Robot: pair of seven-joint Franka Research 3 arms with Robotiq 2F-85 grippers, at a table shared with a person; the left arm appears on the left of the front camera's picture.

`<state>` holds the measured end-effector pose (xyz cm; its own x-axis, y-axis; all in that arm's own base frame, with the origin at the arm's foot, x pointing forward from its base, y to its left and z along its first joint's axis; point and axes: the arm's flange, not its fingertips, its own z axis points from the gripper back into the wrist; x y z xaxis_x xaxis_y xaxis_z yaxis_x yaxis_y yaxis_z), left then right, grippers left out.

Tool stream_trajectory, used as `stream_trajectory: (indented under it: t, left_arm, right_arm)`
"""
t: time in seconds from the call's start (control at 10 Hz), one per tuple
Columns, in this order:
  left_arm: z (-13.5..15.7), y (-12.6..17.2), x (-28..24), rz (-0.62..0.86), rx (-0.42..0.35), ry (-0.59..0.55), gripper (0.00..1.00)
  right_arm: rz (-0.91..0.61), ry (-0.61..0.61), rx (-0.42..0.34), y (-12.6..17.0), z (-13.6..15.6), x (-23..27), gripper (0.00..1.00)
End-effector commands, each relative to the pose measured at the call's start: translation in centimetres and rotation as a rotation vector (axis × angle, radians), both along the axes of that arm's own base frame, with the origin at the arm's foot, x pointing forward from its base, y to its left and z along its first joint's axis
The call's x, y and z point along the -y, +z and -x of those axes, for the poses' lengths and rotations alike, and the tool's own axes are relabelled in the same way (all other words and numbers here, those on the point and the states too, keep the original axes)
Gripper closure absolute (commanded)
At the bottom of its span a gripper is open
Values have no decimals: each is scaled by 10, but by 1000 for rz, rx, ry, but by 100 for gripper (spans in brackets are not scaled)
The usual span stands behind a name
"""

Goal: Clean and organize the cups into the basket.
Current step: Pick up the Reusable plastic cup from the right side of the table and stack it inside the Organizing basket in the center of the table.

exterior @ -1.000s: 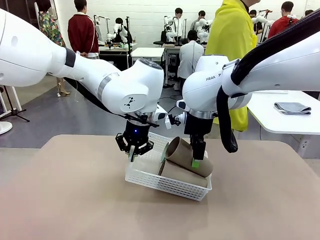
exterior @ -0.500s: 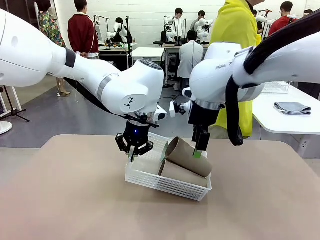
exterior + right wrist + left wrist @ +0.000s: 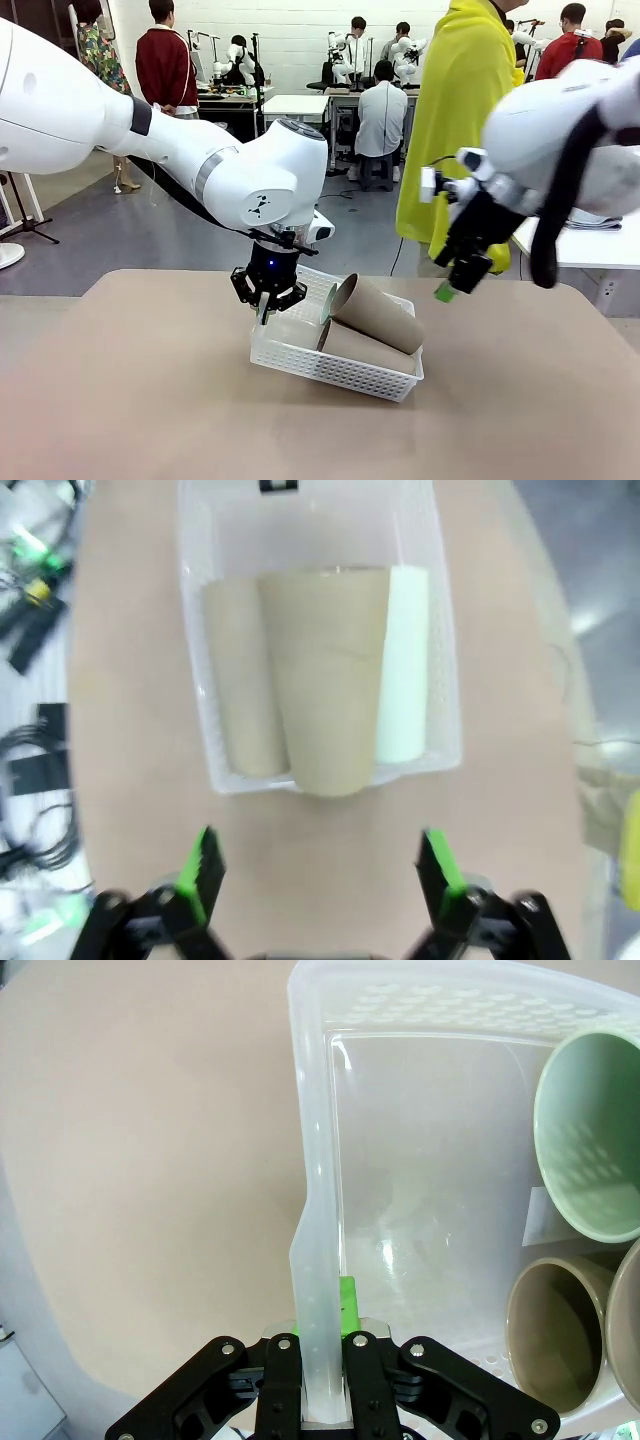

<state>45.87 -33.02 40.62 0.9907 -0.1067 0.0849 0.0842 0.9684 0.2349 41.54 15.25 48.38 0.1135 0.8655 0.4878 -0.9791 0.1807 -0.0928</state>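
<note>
The white lattice basket (image 3: 335, 368) sits tilted on the table, and my left gripper (image 3: 267, 303) is shut on its left rim. In the left wrist view, that gripper (image 3: 320, 1345) clamps the basket's rim (image 3: 310, 1190) between its pads. Three cups lie inside, side by side. One brown cup (image 3: 378, 314) rests on top of another brown cup (image 3: 362, 350), with the mint green cup (image 3: 327, 303) behind. My right gripper (image 3: 452, 283) hangs open to the right of the basket, holding nothing. Looking down, the right gripper (image 3: 320, 865) sees two brown cups (image 3: 238, 680) (image 3: 325, 680) and the mint cup (image 3: 405, 670) in the basket (image 3: 300, 520).
A person in a yellow coat (image 3: 455, 90) stands at the far edge of the tan table (image 3: 150, 400). A white side table with a folded grey cloth (image 3: 585, 215) is at the right. Bare tabletop surrounds the basket.
The right gripper has lifted off the top brown cup and swung up and away to the right. The cup stays in the basket. The left gripper and basket have not moved.
</note>
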Motion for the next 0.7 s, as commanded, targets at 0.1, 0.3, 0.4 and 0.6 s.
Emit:
stream_trajectory:
  t: [0.1, 0.3, 0.4, 0.6]
  left_arm:
    - [3, -1, 0, -8, 7, -9, 100]
    - [3, -1, 0, -8, 7, -9, 100]
    - [3, -1, 0, -8, 7, -9, 100]
    - [3, -1, 0, -8, 7, -9, 100]
  right_arm:
    - [-312, 98, 112, -18, 54, 78, 0]
    - [-419, 95, 156, -29, 70, 126, 0]
    - [-413, 60, 144, -36, 69, 139, 0]
    - [-298, -92, 50, -45, 55, 136, 0]
